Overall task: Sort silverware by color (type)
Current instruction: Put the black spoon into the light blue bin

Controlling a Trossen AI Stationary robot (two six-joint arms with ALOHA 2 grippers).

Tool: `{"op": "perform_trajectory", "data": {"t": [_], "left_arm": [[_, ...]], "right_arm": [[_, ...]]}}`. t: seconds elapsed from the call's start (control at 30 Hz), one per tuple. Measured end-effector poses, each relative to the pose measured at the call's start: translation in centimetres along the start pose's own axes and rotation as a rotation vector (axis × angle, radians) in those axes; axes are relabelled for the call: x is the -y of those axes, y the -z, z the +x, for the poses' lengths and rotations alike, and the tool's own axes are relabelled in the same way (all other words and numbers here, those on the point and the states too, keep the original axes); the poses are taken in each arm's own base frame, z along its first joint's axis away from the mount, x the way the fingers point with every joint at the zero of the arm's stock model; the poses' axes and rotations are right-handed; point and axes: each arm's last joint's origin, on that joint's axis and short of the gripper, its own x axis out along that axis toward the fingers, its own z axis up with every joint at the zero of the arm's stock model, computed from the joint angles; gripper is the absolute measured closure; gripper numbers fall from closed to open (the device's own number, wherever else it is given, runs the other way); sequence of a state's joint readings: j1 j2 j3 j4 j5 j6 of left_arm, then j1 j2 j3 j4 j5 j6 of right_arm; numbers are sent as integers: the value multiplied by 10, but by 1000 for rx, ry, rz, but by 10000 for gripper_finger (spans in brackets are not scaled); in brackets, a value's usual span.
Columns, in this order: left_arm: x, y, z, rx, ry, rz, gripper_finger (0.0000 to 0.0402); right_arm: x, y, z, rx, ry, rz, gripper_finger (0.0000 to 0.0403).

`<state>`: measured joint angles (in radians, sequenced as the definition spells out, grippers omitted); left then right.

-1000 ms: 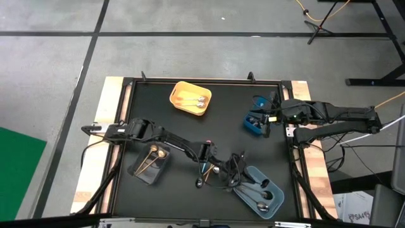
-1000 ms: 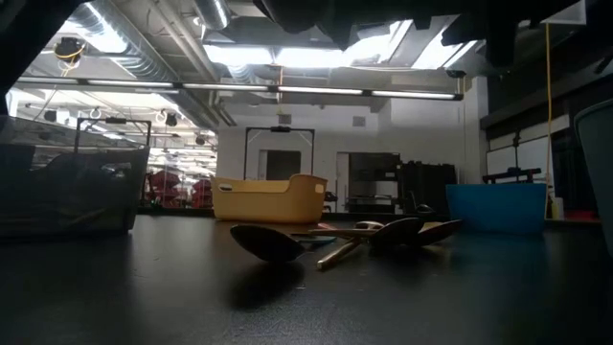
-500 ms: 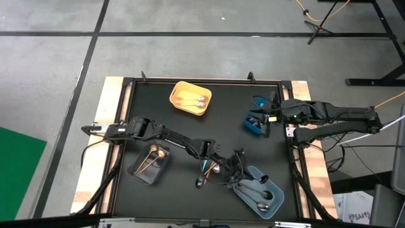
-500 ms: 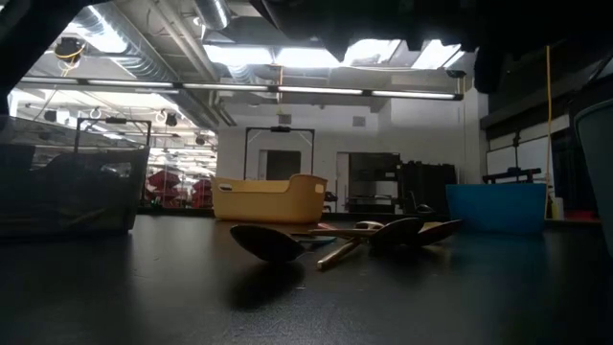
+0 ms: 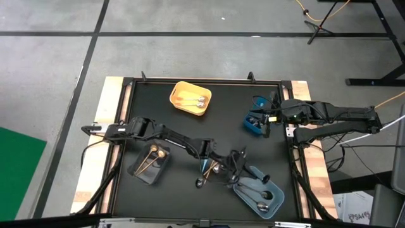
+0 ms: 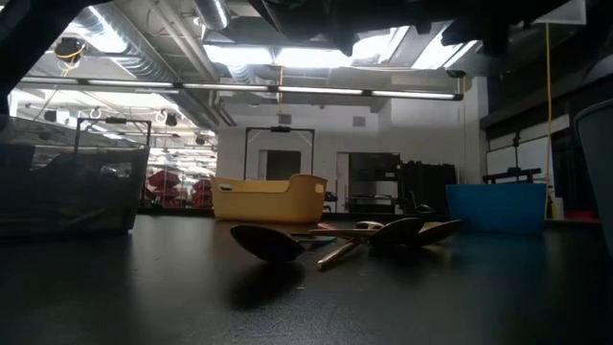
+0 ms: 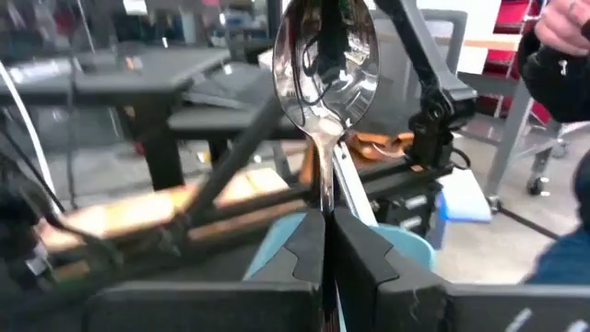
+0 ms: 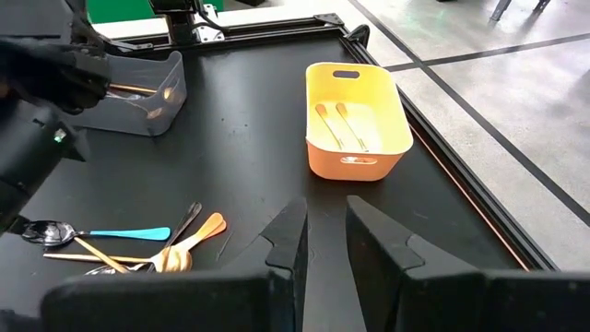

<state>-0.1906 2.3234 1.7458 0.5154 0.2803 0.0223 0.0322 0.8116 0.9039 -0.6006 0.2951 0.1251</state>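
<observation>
Left gripper [image 7: 324, 242] clamped on the handle of a silver spoon [image 7: 324, 69], bowl up, just beside the grey-blue bin [image 5: 256, 190], probably for dropping among the silver pieces there. Moved nearer to that bin than one second ago. Right gripper [image 8: 324, 242] slightly apart, empty, waiting over the blue bin [image 5: 253, 123], well apart from the grey-blue bin; loose silverware [image 8: 120, 244] on the table beside it.

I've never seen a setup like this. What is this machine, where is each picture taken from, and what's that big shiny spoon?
Two robot arms work at a black table, sorting cutlery into bins. One picture looks straight down, one looks level across the tabletop, and one camera rides on each arm's wrist. The left gripper pinches a silver spoon; it looks big only because the wrist camera sits close. From above, that gripper is beside the grey-blue bin, which holds spoons. The right gripper waits by the blue bin, holding nothing. Loose spoons lie mid-table. The yellow bin and clear bin hold more.
</observation>
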Motion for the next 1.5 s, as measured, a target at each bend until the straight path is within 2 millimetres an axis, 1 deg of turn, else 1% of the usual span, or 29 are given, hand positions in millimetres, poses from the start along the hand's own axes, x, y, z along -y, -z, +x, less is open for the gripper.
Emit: {"op": "perform_trajectory", "data": {"t": [0.1, 0.23, 0.43, 0.53, 0.73, 0.83, 1.03, 1.13, 1.17, 1.23, 1.37, 1.43, 1.5], "left_arm": [[-6, -6, -2, 61, -16, 61, 394], [-11, -10, -3, 104, -57, 74, 394], [-4, -12, -1, 120, -45, 76, 394], [-2, -14, -1, 135, -44, 110, 394], [-16, -21, -6, 214, -102, 137, 394], [-17, -22, -7, 225, -94, 109, 394], [5, -15, 1, 144, -37, 72, 394], [10, -11, 3, 103, -32, 30, 394], [10, -9, 3, 88, -32, 11, 394], [7, 0, 5, 91, -36, -25, 394], [-2, 25, 9, 96, -28, -115, 394], [-6, 27, 8, 97, -25, -143, 394], [-8, 25, 8, 115, -25, -147, 394]], "right_arm": [[0, 0, 0, 0, 0, 0, 336], [0, 0, 1, -6, 1, -2, 336], [0, 0, 1, -4, 0, -1, 336], [0, 0, 1, -3, 1, -1, 336], [0, 0, 1, -3, 0, -1, 336], [0, 0, 1, -3, 1, -1, 336], [0, 0, 1, -3, 1, -1, 336], [0, 0, 1, -3, 1, -1, 336], [0, 0, 1, -3, 1, -1, 336], [0, 0, 1, -3, 1, -1, 336], [0, 0, 1, -3, 1, -1, 336], [0, 0, 1, -4, 1, -1, 336], [0, 0, 1, -4, 2, -1, 336]]}}
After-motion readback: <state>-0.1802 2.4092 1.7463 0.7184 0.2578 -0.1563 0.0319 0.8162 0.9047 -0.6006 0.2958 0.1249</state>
